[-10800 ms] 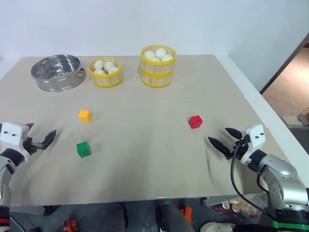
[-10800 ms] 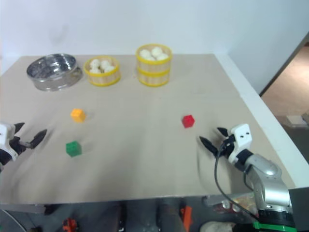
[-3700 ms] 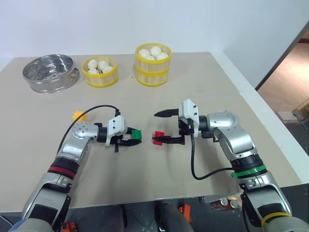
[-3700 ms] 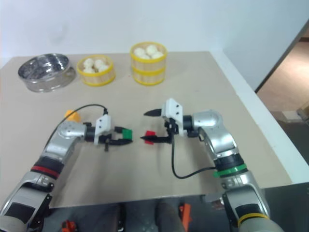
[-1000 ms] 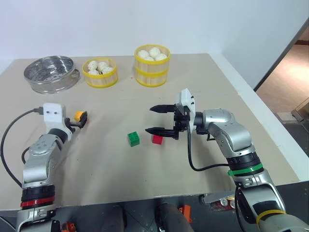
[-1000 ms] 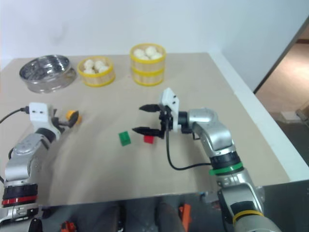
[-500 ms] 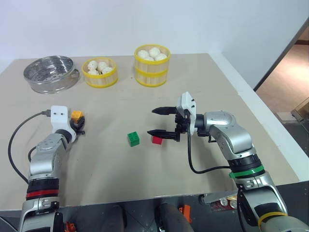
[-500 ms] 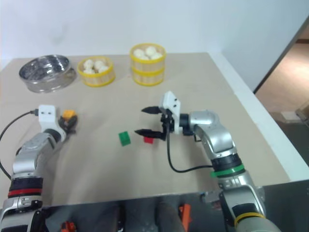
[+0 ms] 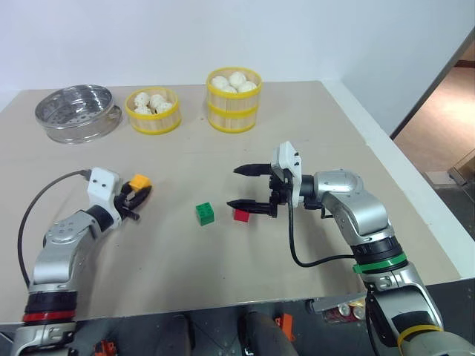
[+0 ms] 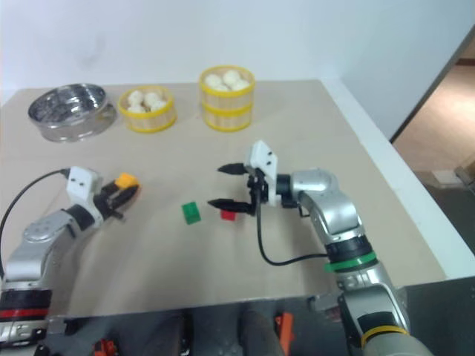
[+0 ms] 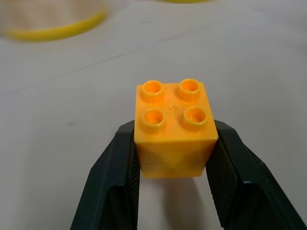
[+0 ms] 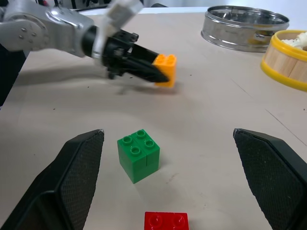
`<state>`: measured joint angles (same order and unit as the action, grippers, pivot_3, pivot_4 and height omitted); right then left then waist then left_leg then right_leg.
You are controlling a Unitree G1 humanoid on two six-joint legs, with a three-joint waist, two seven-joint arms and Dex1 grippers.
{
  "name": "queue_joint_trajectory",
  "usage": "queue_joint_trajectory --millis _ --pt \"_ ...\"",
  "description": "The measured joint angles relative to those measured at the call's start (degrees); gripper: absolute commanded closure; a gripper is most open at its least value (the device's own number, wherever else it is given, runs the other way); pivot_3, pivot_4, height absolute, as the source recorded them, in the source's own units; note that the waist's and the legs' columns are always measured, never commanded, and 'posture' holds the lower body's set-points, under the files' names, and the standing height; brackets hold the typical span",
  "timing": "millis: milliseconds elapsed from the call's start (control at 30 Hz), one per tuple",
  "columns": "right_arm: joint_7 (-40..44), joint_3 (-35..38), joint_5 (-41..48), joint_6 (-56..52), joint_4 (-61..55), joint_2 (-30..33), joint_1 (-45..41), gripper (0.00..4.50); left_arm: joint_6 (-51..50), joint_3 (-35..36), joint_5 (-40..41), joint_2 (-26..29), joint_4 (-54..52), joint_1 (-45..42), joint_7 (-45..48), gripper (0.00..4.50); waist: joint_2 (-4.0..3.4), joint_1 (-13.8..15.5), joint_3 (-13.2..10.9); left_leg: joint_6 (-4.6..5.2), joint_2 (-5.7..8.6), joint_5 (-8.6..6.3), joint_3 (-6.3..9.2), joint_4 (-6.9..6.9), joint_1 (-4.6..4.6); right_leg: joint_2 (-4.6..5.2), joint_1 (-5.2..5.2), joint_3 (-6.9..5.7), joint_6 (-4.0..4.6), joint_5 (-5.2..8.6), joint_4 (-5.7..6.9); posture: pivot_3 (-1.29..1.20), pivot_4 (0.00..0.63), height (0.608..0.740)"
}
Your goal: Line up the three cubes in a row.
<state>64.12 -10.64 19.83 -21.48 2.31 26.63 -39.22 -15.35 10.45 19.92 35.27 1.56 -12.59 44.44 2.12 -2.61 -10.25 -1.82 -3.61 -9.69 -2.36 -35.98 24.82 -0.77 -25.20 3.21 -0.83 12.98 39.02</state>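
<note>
At the far edge of my tabletop (image 9: 312, 141) stands a metal steamer pan (image 9: 76, 112). Beside it I note two yellow-banded bamboo baskets (image 9: 154, 111) (image 9: 234, 99), holding white buns (image 9: 236, 79).

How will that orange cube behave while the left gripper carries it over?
The orange cube looks like rigid plastic, so it likely won't deform between the left gripper fingers. Its flat sides should resist rolling. The smooth, glossy faces might let it slip if jolted.

Red cube (image 12: 166, 222) cut by frame edge; bamboo steamer (image 11: 53, 21) blurred.
</note>
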Motion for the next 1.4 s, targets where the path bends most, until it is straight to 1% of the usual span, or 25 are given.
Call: queue_joint_trajectory --millis 67,100,167,233,267,433,533,700,867,1333,1400 --pt "0.6 0.0 0.0 0.2 0.2 0.1 0.0 0.00 1.3 0.0 1.7 3.0 0.2 0.3 6.9 3.18 0.00 0.0 0.0 0.01 0.00 0.01 0.00 0.03 -0.02 0.00 0.00 -0.03 0.19 0.11 0.00 0.00 0.150 0.740" --pt "0.7 0.0 0.0 0.2 0.2 0.1 -0.1 0.00 1.7 0.0 2.0 3.7 0.3 0.2 8.6 3.18 0.00 0.0 0.0 0.01 0.00 0.01 0.00 0.02 -0.01 0.01 0.00 -0.03 0.26 0.15 0.00 0.00 0.150 0.740" --pt "1.0 -0.1 -0.3 0.5 0.8 0.1 -0.5 0.00 5.5 -1.1 2.4 7.1 2.4 -0.7 16.2 3.18 0.00 0.0 0.0 0.01 0.00 0.01 -0.02 0.02 -0.02 0.02 0.00 -0.02 0.30 0.17 -0.01 0.00 0.150 0.740" --pt "1.1 -0.1 -0.5 0.7 1.3 0.3 -0.8 0.00 8.5 -2.0 2.1 8.5 4.0 -1.2 20.8 3.18 -0.01 0.0 0.0 0.01 0.01 0.01 -0.08 0.03 -0.02 0.06 -0.01 0.00 0.30 0.19 -0.01 0.00 0.150 0.740" --pt "1.3 -0.1 -0.6 0.8 1.4 0.5 -0.8 0.00 10.3 -3.1 1.9 8.3 5.4 -2.2 23.5 3.18 -0.01 0.0 0.0 0.01 0.01 0.01 -0.09 0.03 -0.01 0.06 -0.01 0.00 0.30 0.20 -0.01 0.00 0.150 0.740" --pt "1.6 -0.2 -0.6 0.8 1.4 0.5 -1.0 0.00 14.4 -8.7 0.7 6.2 7.7 -4.1 29.6 3.18 0.00 0.1 0.0 0.01 0.01 0.00 -0.08 0.02 0.07 0.05 -0.04 0.00 0.05 0.12 -0.02 0.00 0.150 0.740" --pt "1.6 -0.2 -0.7 0.8 1.4 0.7 -1.0 0.00 16.2 -10.5 0.2 5.8 10.4 -5.0 31.5 3.18 -0.01 0.0 0.0 0.01 -0.02 0.00 -0.04 0.03 0.10 0.00 -0.10 -0.02 0.05 0.11 0.00 0.00 0.150 0.740" --pt "0.6 0.1 -0.2 -0.8 1.2 0.7 -1.1 0.00 18.8 -11.2 -0.9 4.9 15.7 -9.6 33.2 3.18 -0.01 0.0 0.0 0.02 -0.05 0.01 0.00 0.02 0.09 -0.05 -0.09 -0.04 0.07 0.09 0.02 0.00 0.150 0.740" --pt "0.6 0.1 0.7 -1.5 0.8 1.3 -1.0 0.00 20.1 -11.2 -1.1 5.6 18.3 -9.9 35.1 3.18 -0.01 0.0 0.0 0.02 -0.04 0.01 -0.01 0.04 0.13 -0.04 -0.11 -0.04 0.05 0.12 0.02 0.00 0.150 0.740" --pt "0.6 0.1 0.7 -1.3 0.2 1.6 -0.8 0.00 21.9 -11.8 -2.7 5.8 20.4 -10.3 35.9 3.18 -0.01 0.0 0.0 0.02 -0.03 0.01 -0.01 0.01 0.13 -0.03 -0.10 -0.04 0.04 0.10 0.02 0.00 0.150 0.740" --pt "0.7 0.1 0.7 -1.3 0.2 1.8 -0.8 0.00 21.7 -12.0 -3.0 5.8 20.3 -10.6 35.9 2.14 -0.01 0.1 0.0 0.02 -0.02 0.01 -0.01 0.00 0.13 -0.02 -0.09 -0.04 0.04 0.10 0.02 0.00 0.150 0.740"
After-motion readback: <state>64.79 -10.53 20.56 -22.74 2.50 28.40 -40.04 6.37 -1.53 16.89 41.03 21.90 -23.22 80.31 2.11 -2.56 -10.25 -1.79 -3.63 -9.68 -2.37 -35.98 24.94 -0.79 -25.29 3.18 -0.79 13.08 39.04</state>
